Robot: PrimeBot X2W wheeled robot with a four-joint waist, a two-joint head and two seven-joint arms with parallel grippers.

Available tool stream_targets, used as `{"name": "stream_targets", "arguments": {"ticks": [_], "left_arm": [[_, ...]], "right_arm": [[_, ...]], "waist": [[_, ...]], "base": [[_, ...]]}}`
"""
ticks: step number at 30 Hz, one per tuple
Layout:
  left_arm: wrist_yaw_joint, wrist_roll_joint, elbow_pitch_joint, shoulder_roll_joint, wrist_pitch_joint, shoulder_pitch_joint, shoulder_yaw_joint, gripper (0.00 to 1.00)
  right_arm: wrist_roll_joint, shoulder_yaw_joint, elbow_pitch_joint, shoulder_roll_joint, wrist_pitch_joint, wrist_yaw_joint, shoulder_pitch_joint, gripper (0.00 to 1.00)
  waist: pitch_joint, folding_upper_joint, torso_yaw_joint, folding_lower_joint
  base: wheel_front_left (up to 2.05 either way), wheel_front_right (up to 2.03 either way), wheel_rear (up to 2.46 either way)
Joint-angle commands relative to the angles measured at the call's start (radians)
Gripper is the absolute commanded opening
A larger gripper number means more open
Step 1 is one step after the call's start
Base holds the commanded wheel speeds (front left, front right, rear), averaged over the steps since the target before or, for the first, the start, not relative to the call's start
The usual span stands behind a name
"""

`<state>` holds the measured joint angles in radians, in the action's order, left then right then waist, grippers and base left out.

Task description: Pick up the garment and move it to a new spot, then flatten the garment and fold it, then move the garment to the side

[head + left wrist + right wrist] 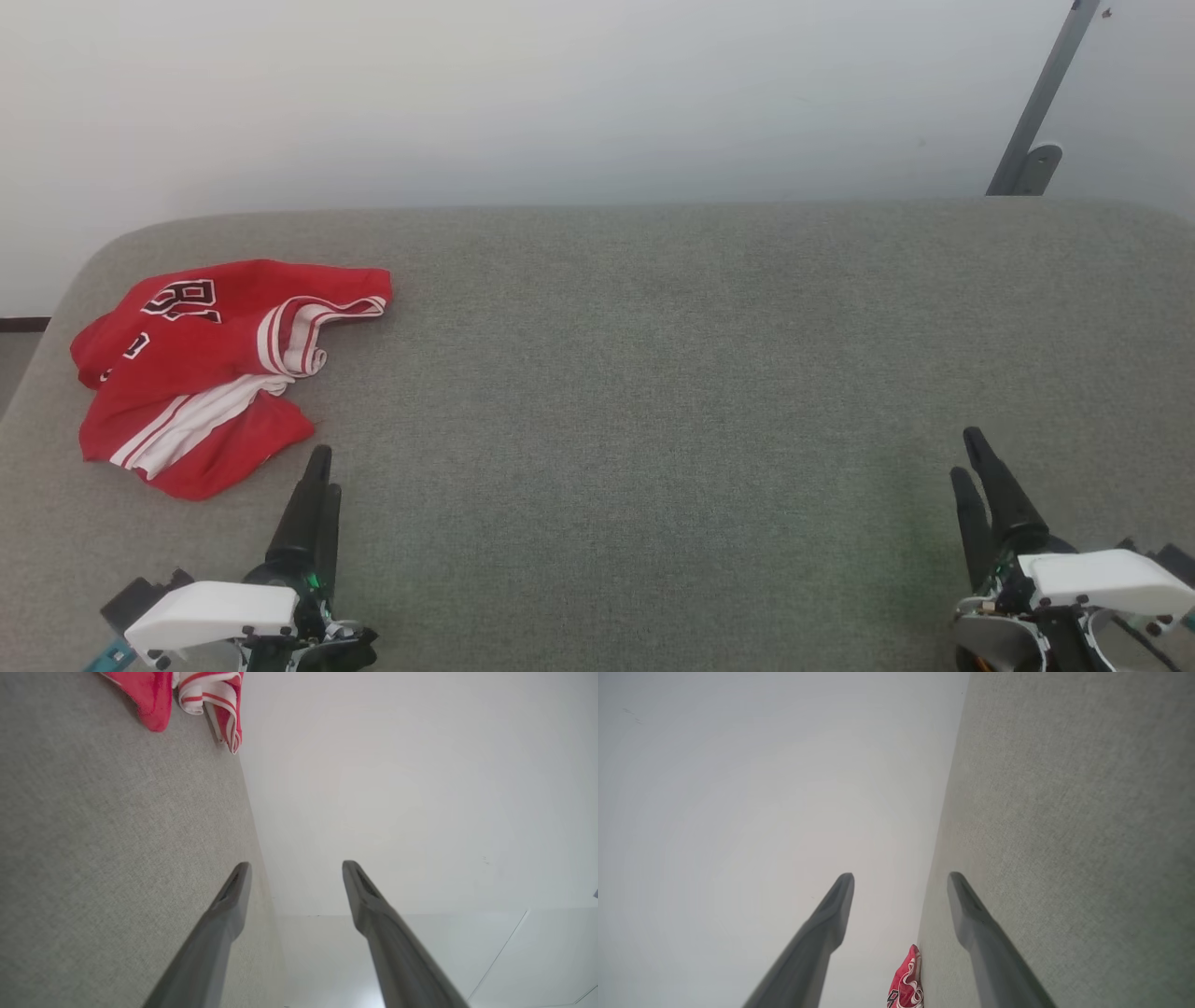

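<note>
Lying crumpled at the upper left of the head view, near the far left rounded corner of the counter [653, 373]: the garment [201, 369], red side out, with a band of striped trim [299, 331] folded across its middle. Touched by nothing and bunched rather than spread, so judged as not yet picked up, with the move to a new spot as the step in hand. Plenty of bare grey cloth toward the centre and right of the frame to carry it to and flatten it on.

Moving outward to the left pincer [322, 471] at the lower left: just below the heap's near edge but apart from it, fingers pointing up the frame toward it. Seen in the left wrist view with fingers spread and nothing between them, probably held wide to take in a thick fold.

Further out, at the lower right, well apart from the heap: the right pincer [966, 455], likewise spread and clamped on nothing in its own wrist view. Likely waiting there until needed for a second corner.

Beyond the far edge, a plain pale wall [560, 93].
</note>
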<state>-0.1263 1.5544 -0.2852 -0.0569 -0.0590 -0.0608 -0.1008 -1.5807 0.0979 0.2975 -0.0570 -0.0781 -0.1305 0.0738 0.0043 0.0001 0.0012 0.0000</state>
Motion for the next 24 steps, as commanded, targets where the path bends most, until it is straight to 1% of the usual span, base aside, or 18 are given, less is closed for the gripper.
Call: {"name": "stream_targets", "arguments": {"ticks": [1,8,14,24], "left_arm": [[-0.002,-0.026,0.022,-0.011,0.011,-0.031,0.004,1.0],[-0.002,-0.155,0.027,-0.011,0.043,-0.041,-0.002,1.0],[-0.003,-0.289,0.037,-0.006,0.068,-0.042,-0.008,1.0],[-0.003,-0.514,0.065,0.001,0.106,-0.035,-0.027,1.0]], "right_arm": [[0.017,-0.007,-0.018,-0.011,0.013,0.0,0.036,1.0],[0.088,-0.042,-0.023,-0.039,0.056,0.0,0.051,1.0],[0.164,-0.069,-0.029,-0.064,0.086,0.0,0.064,1.0],[0.366,-0.094,-0.046,-0.093,0.125,0.0,0.077,1.0]], "waist": [[0.0,-0.0001,0.0,0.0],[0.001,-0.0001,0.002,0.0],[0.002,-0.0001,0.003,0.0],[0.002,-0.0001,0.004,0.0]], "base": [[0.0,0.0,0.0],[0.0,0.0,0.0],[0.0,0.0,0.0],[0.0,0.0,0.0]]}}
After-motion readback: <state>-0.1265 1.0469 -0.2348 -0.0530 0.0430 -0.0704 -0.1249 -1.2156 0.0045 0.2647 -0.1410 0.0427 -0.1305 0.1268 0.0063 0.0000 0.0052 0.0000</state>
